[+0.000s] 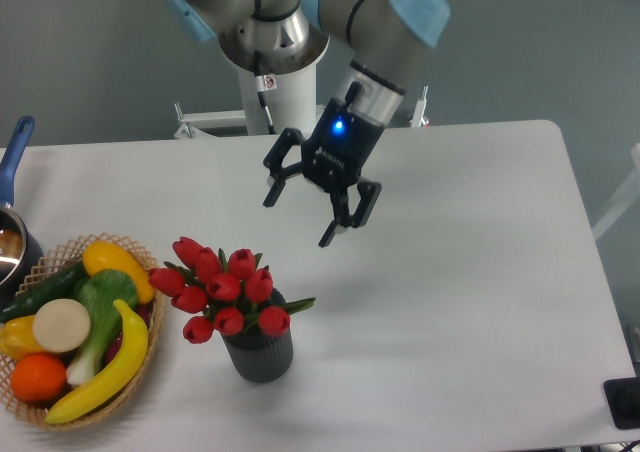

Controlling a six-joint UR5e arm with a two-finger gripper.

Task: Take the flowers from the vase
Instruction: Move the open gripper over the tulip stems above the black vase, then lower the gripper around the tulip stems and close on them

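Observation:
The flowers (pixel 222 287), a bunch of red tulip buds with green leaves, stand in the vase (pixel 260 355), a small dark grey ribbed pot near the table's front. Their stems are hidden inside it. My gripper (pixel 300 219) hangs in the air above the table, up and to the right of the bunch. Its two black fingers are spread apart and hold nothing. It is clear of the flowers and the vase.
A wicker basket (pixel 130 244) with fruit and vegetables stands at the front left, close to the flowers. A pot with a blue handle (pixel 14 152) sits at the left edge. A dark object (pixel 625 402) lies at the front right corner.

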